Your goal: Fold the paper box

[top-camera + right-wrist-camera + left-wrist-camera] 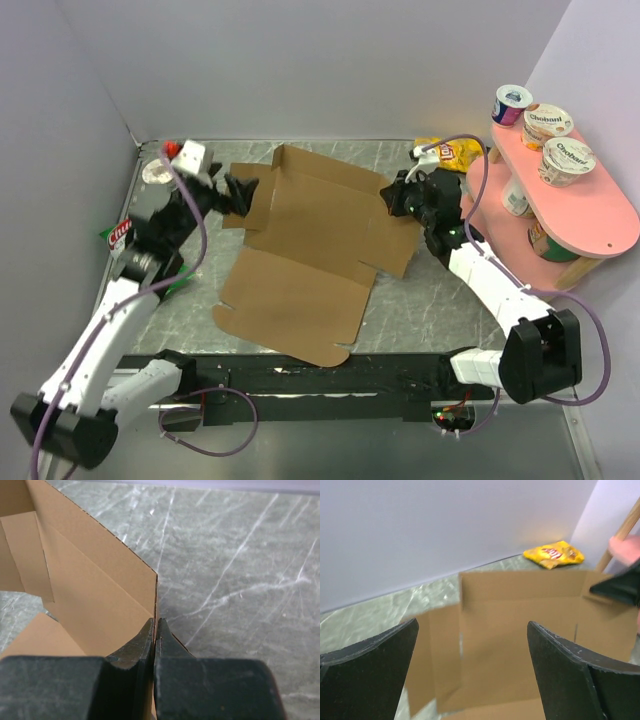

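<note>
A: Where is the paper box found?
B: The paper box [310,250] is seen in the middle of the top view, spread on the grey table [450,300] as a brown sheet. Its far panels are raised and its near panel is laid flat toward the bottom of the frame.
A: How is the right gripper set?
B: The right gripper [155,622] is clamped on the upright edge of a raised cardboard wall, which is pinched between its 2 fingers.
A: And the left gripper?
B: The left gripper [472,625] is held with its 2 fingers wide apart, and nothing is gripped. It is placed just beside the box's upper-left flap; whether the flap is touched cannot be told.
A: What else is seen?
B: A yellow chip bag [452,152] is seen beyond the box at the upper right. A pink shelf [570,215] topped with 3 yogurt cups [547,122] is seen at the far right.
</note>
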Robot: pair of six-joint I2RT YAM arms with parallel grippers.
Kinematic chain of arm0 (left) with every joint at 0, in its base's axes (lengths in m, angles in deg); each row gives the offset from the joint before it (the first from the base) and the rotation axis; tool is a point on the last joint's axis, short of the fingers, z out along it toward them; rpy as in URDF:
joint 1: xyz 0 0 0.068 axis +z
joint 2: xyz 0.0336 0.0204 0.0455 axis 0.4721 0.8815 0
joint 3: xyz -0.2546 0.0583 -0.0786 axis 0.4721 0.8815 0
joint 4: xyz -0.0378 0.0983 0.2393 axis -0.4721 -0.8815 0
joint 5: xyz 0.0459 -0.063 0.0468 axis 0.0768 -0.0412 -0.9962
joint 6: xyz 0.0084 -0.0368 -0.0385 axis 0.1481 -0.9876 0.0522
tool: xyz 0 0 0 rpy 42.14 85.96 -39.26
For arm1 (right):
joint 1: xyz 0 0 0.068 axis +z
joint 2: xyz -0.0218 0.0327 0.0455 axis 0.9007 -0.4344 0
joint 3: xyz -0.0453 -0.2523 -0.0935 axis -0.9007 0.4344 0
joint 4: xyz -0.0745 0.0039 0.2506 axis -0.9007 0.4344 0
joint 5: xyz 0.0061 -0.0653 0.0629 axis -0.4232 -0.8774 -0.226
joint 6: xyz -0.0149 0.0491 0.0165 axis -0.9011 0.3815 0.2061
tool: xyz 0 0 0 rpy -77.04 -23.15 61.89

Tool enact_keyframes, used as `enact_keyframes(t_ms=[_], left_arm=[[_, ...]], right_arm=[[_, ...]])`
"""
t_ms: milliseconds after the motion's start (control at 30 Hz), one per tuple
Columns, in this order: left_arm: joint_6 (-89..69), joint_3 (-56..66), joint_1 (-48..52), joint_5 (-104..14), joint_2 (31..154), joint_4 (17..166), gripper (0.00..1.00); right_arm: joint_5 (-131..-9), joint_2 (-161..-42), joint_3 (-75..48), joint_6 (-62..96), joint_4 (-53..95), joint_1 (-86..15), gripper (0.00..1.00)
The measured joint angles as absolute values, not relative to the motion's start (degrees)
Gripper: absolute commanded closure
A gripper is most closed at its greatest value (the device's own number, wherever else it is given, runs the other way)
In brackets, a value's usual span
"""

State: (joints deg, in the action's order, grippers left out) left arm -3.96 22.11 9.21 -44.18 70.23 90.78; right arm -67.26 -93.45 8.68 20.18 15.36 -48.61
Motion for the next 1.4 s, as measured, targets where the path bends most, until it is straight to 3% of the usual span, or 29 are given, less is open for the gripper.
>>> enact_keyframes(t_ms=[200, 433, 500, 667, 833, 1067, 1133, 1167, 1233, 1267, 1333, 1367, 1400], left_arm=[[-6.8, 8.5, 9.2, -41.3, 85.6, 85.8, 0.04], [-8.1, 1.4, 9.2, -43.6, 96.9, 77.8, 0.01], [-8.5, 0.7, 9.2, -44.0, 97.8, 77.5, 0.05], [-9.1, 0.0, 9.2, -44.0, 98.1, 77.3, 0.28], [-8.8, -0.6, 9.2, -44.0, 99.1, 77.8, 0.43], [-8.8, -0.6, 9.1, -44.0, 100.3, 78.3, 0.45], [-8.8, -0.6, 9.0, -44.0, 100.9, 78.5, 0.57], [-8.9, -0.6, 9.0, -44.0, 101.2, 78.7, 0.72], [-8.7, -0.5, 9.0, -43.7, 101.6, 79.3, 0.85], [-8.5, -0.5, 8.9, -43.6, 101.9, 79.5, 0.95], [-8.0, -0.5, 9.0, -44.2, 102.2, 79.7, 0.99], [-7.6, -0.4, 9.1, -44.9, 102.3, 80.0, 0.99], [-7.5, -0.1, 9.2, -45.2, 102.3, 80.4, 0.99]], right_arm=[[-66.6, -90.1, 12.0, 17.1, 9.4, -47.8, 1.0], [-65.3, -87.3, 13.8, 14.3, 5.9, -47.2, 1.0], [-64.9, -87.0, 13.8, 13.8, 5.5, -47.1, 1.0], [-64.3, -86.2, 14.9, 12.7, 4.2, -47.0, 1.0], [-63.1, -86.0, 15.7, 11.7, 3.9, -46.8, 1.0], [-62.1, -86.0, 15.7, 9.7, 3.4, -46.1, 1.0], [-61.9, -86.0, 15.7, 9.2, 3.3, -46.0, 1.0], [-61.7, -86.0, 15.7, 8.9, 3.3, -46.0, 1.0], [-61.5, -85.9, 15.7, 8.5, 3.2, -45.9, 0.99], [-61.3, -85.9, 15.7, 8.3, 3.1, -45.8, 0.91], [-61.2, -85.7, 15.7, 7.8, 3.1, -45.8, 0.72], [-61.4, -85.6, 15.7, 7.7, 3.1, -45.9, 0.5], [-61.2, -85.5, 15.7, 7.6, 3.1, -45.9, 0.37]])
